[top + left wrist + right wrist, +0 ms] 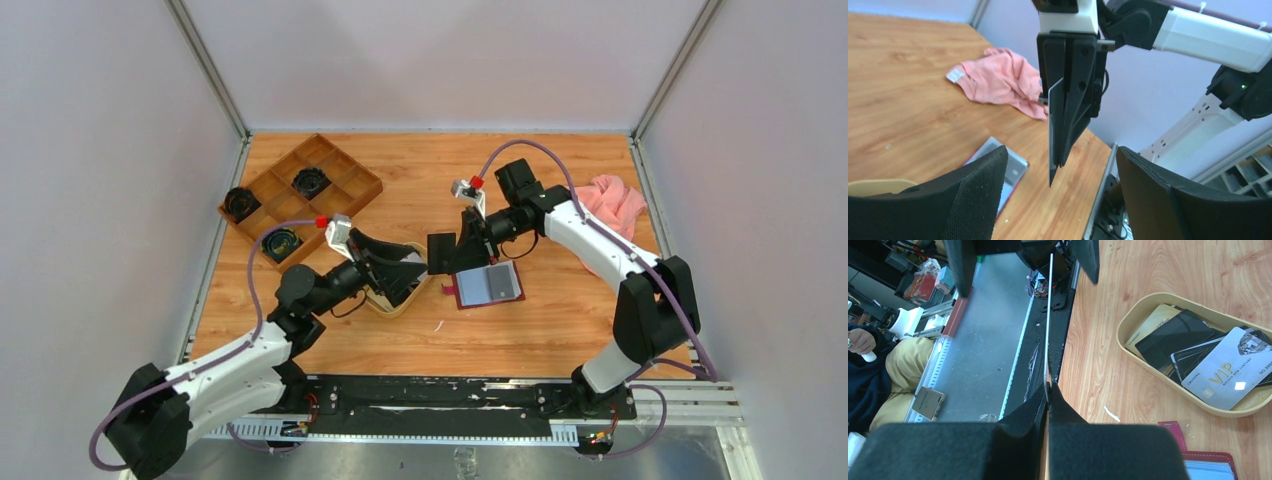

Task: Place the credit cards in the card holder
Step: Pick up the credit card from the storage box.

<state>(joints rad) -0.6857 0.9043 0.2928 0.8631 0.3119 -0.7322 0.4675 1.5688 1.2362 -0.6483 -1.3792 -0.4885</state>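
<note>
So the right gripper (1064, 159) is clamped on one card (1052, 135), held upright in the air. The left gripper (1063, 205) sits open either side without touching it, so I'd call this the hand-off, insert not yet done. Next move: close the left gripper on that card and let the right one release it, then bring it down to the holder (490, 284), lying open just near and right of it, and line its edge up with a slot. Other cards (1173, 340) sit in the tray (1120, 330) left of the holder; top one reads "VIP", maybe "MAISON NEW CENTURY".

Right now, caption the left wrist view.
Right gripper, jaws shut on a thin dark plastic card held edge-on, near the open dark red leather wallet.
</note>
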